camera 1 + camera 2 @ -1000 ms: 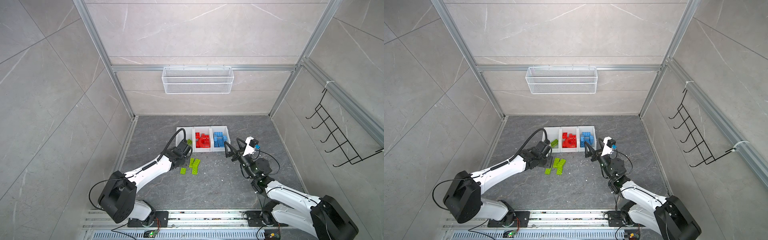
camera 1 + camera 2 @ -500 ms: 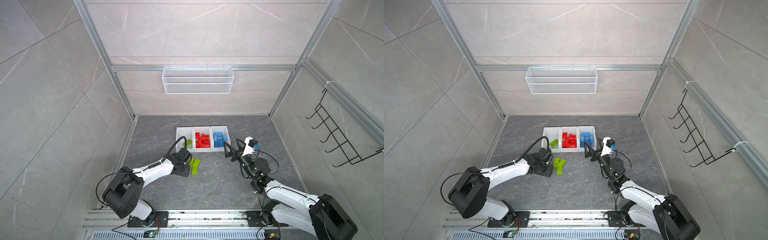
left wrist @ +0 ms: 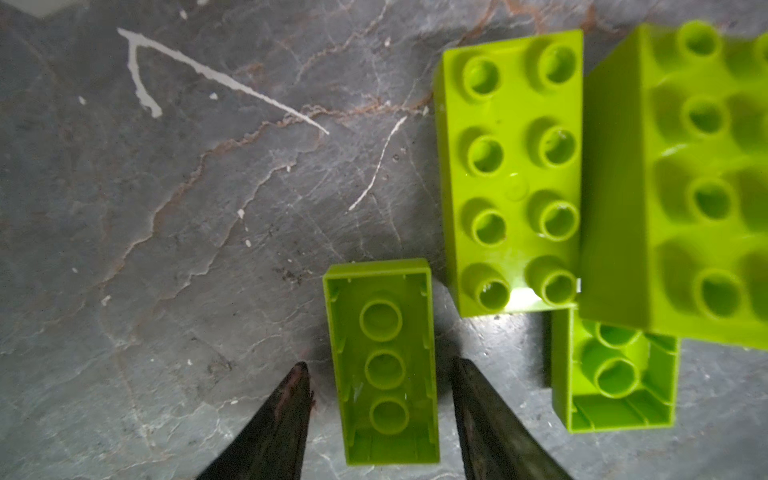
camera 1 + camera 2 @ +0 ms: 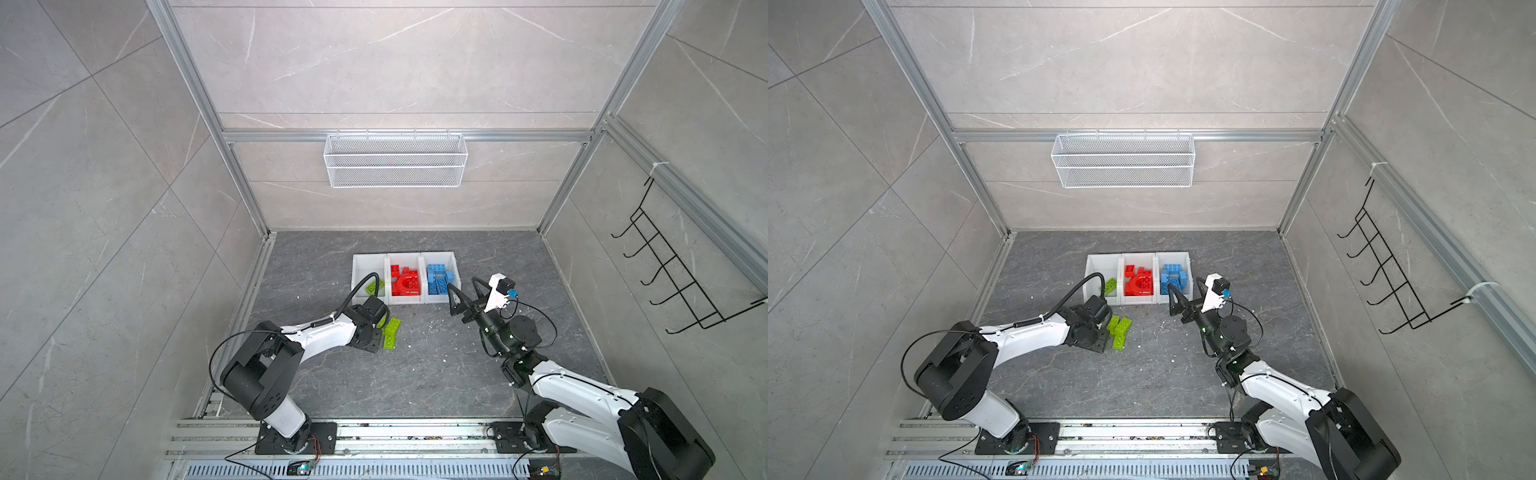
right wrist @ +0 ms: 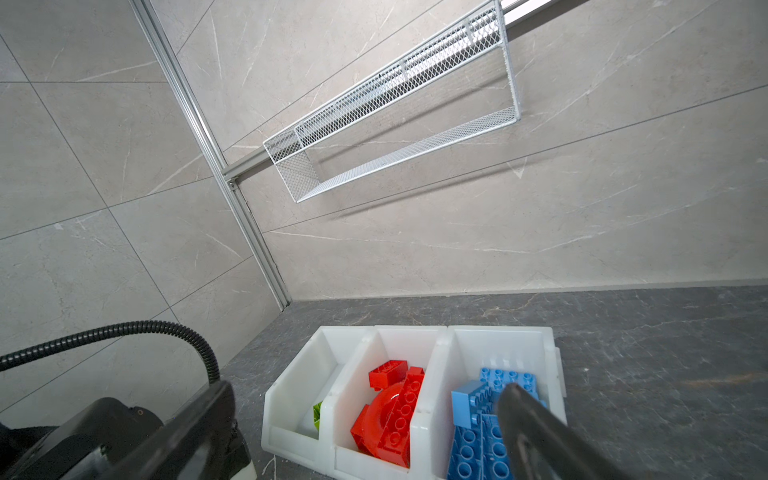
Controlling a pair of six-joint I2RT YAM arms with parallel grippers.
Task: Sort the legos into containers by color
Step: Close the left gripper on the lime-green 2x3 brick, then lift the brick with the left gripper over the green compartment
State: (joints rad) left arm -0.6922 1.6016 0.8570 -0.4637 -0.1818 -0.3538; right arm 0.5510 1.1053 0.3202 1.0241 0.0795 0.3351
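Several lime-green legos [image 4: 391, 332] [image 4: 1119, 330] lie loose on the grey floor in front of three white containers. In the left wrist view my left gripper [image 3: 380, 370] is open and straddles a small upside-down green lego [image 3: 382, 361], with a gap on each side. Beside it are a long studded green brick [image 3: 513, 170], a taller one [image 3: 681, 174] and another upturned one [image 3: 615, 374]. The left container [image 4: 360, 266] holds one green lego [image 4: 374, 286], the middle one red legos [image 4: 405, 282], the right one blue legos [image 4: 440, 278]. My right gripper [image 4: 462, 284] [image 5: 368, 388] hangs open and empty near the blue container.
The left arm's black cable [image 4: 357, 286] arcs over the front of the green container. A white wire basket [image 4: 395, 160] hangs on the back wall and a black hook rack [image 4: 681, 282] on the right wall. White specks dot the floor [image 4: 415, 374].
My left gripper has come away from the green container toward the near side and dropped over the loose green legos, covering the small one. The right arm has stayed put.
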